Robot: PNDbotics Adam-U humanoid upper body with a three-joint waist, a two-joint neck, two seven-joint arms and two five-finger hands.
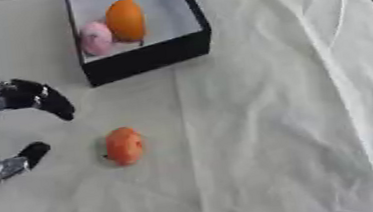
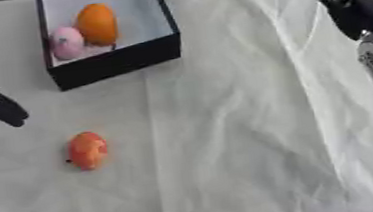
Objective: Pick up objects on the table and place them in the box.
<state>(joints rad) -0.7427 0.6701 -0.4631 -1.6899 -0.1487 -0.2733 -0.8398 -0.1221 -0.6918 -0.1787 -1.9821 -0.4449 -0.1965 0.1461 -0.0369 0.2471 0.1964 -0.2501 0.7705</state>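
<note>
My left hand point(image 1: 16, 127) hangs spread, thumb and fingers apart, just beside the orange fruit point(image 1: 124, 145) lying on the white cloth point(image 1: 271, 118) near the black box point(image 1: 145, 57), so I should straddle it squarely before closing.

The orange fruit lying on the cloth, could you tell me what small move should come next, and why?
Probably slide the left hand toward the orange fruit: its fingers and thumb are spread, holding nothing, just left of it, and the box already holds two items.

orange fruit point(image 2: 88, 150) on cloth point(image 2: 253, 120), box point(image 2: 114, 62) beyond
</note>
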